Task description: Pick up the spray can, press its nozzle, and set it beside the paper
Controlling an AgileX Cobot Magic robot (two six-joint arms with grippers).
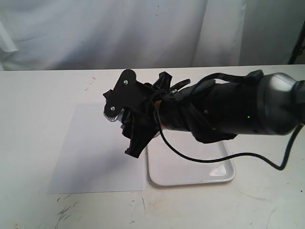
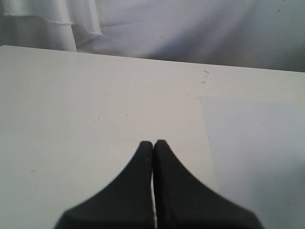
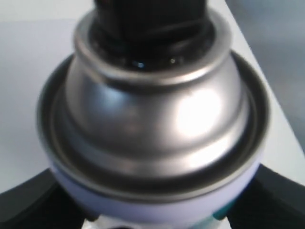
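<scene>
Claws: right claw (image 3: pixel 152 212) pinches the spray can (image 3: pixel 157 124) by its body; left claw (image 2: pixel 153 143) is pressed together. We judge a firm, steady hold best, so the nozzle (image 3: pixel 152 14) takes a straight push.

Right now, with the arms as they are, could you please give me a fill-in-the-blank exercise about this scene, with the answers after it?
1. The right gripper is closed on the ____.
2. The left gripper is ____ and holds nothing.
3. In the exterior view, the tray lies to the ____ of the paper.
4. The nozzle above the silver dome is ____.
Missing words: spray can; shut; right; black.
</scene>
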